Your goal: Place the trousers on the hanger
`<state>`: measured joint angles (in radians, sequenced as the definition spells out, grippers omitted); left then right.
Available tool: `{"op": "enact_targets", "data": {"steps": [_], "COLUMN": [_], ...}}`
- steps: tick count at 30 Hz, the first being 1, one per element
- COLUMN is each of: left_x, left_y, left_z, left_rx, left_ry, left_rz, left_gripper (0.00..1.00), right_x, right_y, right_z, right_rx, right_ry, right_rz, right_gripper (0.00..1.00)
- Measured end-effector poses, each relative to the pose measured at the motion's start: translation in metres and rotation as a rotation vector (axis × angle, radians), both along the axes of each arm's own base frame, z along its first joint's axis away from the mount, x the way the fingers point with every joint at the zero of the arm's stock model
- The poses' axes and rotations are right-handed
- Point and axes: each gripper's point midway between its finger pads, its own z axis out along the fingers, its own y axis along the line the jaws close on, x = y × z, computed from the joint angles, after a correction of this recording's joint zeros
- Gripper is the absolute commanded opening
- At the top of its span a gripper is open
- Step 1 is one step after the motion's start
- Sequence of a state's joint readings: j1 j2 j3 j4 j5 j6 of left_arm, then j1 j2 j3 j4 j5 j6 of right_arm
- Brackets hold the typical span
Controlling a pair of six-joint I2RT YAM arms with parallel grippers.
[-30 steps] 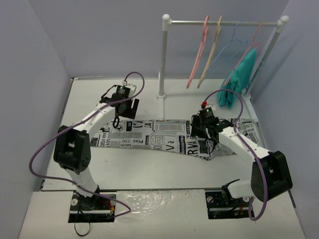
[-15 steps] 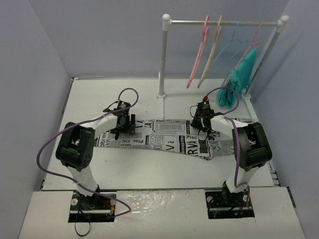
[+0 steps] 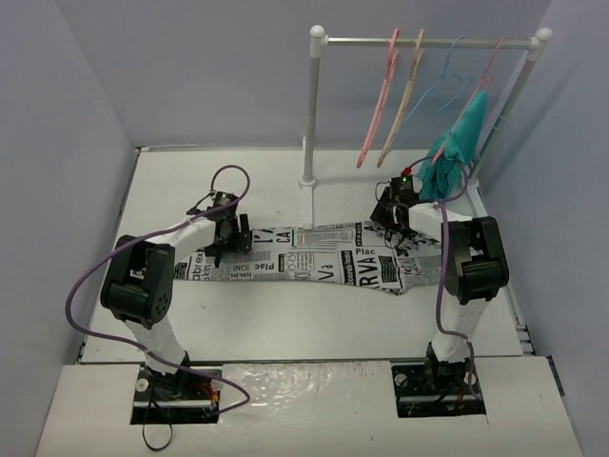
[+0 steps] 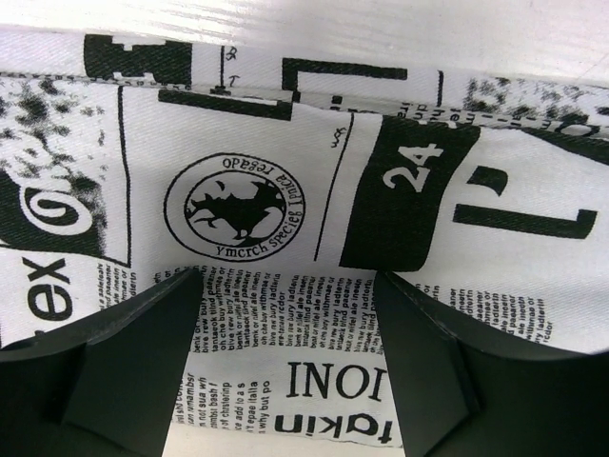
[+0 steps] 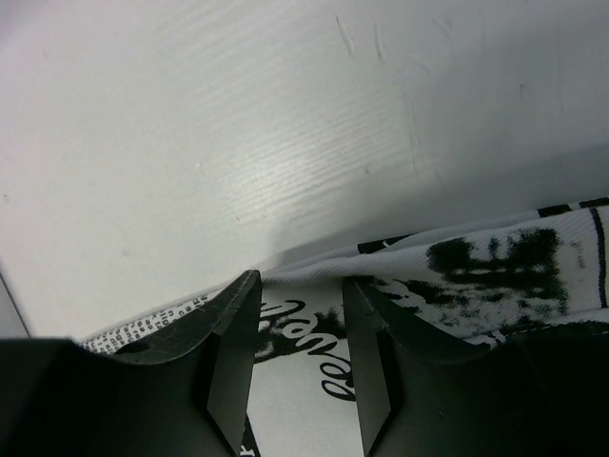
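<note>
Trousers (image 3: 324, 259) lie flat under left tool (image 4: 285, 286) and right tool (image 5: 300, 286).

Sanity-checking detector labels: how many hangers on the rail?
4, left to right on the rail: pink hanger, tan hanger, blue wire hanger, then a reddish hanger mostly hidden by the teal garment.

In the left wrist view the trousers (image 4: 285, 190) are cut off at both sides and below.
</note>
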<state>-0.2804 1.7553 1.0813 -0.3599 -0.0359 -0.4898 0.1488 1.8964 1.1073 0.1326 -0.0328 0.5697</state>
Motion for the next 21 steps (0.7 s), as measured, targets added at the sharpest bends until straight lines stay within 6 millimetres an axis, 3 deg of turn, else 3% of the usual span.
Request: {"op": "enact_targets", "data": {"steps": [5, 10, 17, 21], "left_x": [0.001, -0.003, 0.002, 0.004], "left_y": [0.002, 0.01, 0.019, 0.031], "left_z": [0.002, 0.009, 0.029, 0.022], "left_rx": [-0.012, -0.006, -0.013, -0.015], "left_ry": [-0.002, 0.002, -0.042, -0.023], "left_rz": [0.007, 0.018, 0.042, 0.08], "left_gripper": [0.71, 0.72, 0.72, 0.72], "right_x": [0.007, -0.003, -0.063, -0.125], "right_y": [0.001, -0.01, -0.029, -0.033], "right_z": [0.002, 0.013, 0.03, 0.009], "right_rx": [0.005, -0.036, -0.073, -0.059], "right_ry": [-0.007, 0.0, 0.024, 0.113], "right_rz": [0.019, 0.025, -0.011, -0.038], "right_gripper": [0.42, 0.45, 0.47, 0.49]}}
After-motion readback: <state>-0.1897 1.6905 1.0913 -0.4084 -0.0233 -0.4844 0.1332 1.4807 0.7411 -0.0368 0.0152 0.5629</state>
